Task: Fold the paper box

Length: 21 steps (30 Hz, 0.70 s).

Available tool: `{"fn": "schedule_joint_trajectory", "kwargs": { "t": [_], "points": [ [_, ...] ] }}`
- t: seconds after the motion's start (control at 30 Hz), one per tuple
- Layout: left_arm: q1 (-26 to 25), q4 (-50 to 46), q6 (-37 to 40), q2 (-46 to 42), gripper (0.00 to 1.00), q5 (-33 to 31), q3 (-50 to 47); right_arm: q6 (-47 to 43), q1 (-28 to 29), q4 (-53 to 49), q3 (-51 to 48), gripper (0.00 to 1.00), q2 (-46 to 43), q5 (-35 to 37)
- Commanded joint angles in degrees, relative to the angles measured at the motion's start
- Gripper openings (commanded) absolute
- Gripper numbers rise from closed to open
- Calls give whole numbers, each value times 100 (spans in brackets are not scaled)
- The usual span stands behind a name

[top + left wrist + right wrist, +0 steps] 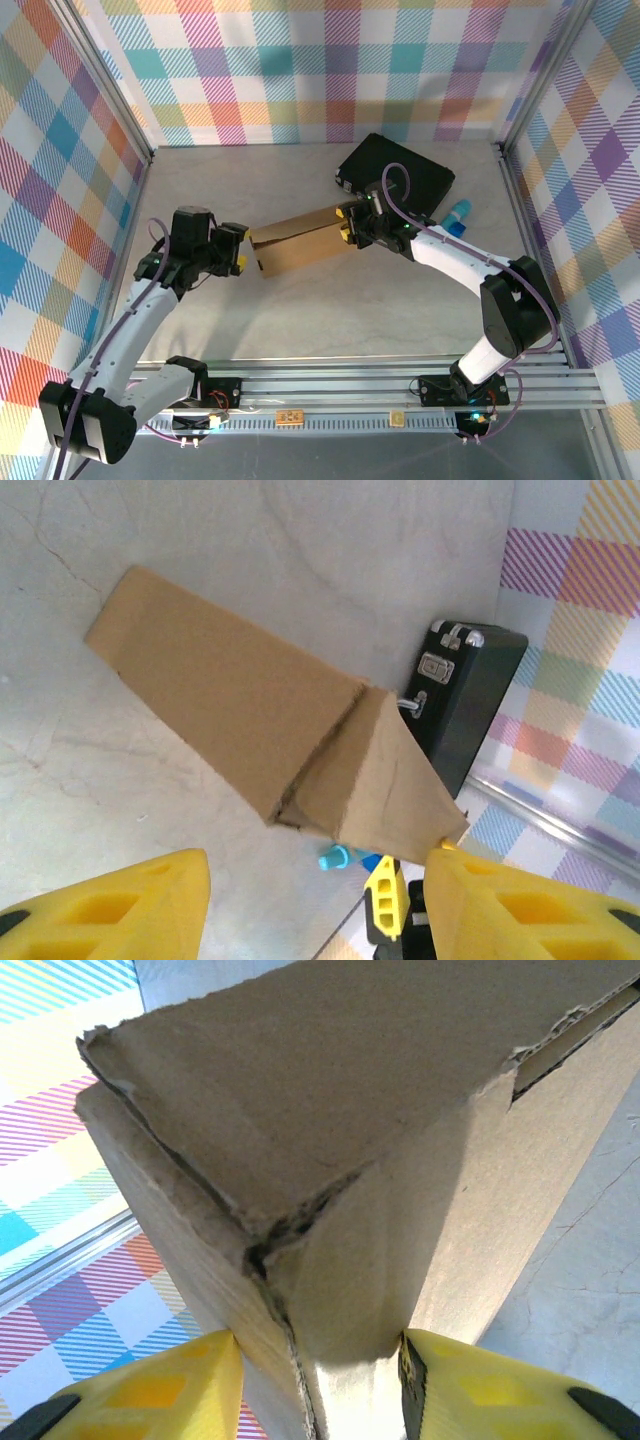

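Observation:
The paper box (300, 245), plain brown cardboard partly folded into a long shape, is held up slantwise above mid-table. My right gripper (347, 225) clamps its right end. In the right wrist view the yellow fingers (170, 1390) press on both sides of the box's (330, 1110) corner, where the flaps meet with a ragged seam. My left gripper (240, 255) sits at the box's left end, open. In the left wrist view its fingers (130, 900) stand wide apart below the box (230, 700), whose near corner reaches the right finger.
A black hard briefcase (400, 175) with metal latches (440, 665) lies behind the box's right end, close to the right arm. A small blue object (458, 213) rests right of the case. Checkered walls and aluminium rails enclose the table.

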Motion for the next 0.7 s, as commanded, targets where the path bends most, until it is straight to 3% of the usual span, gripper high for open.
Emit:
{"fn": "schedule_joint_trajectory", "kwargs": {
  "t": [0.0, 0.17, 0.37, 0.43, 0.57, 0.67],
  "points": [
    [84, 1026, -538, 328, 58, 173, -281, 29, -15, -808, -113, 44, 304, 44],
    [49, 1214, -437, 690, 56, 362, -292, 56, -16, -797, -141, 44, 293, 44],
    [22, 1540, -753, 500, 24, 261, -1062, 73, -15, -765, -153, 44, 291, 35],
    [22, 1633, -779, 472, 18, 248, -1204, 69, -15, -780, -162, 44, 286, 27],
    [20, 1505, -656, 458, 17, 226, -1182, 54, -15, -863, -157, 43, 266, -17],
    [22, 1234, -488, 476, 17, 213, -1074, -142, -75, -983, -126, 50, 68, -26]
  ]
}}
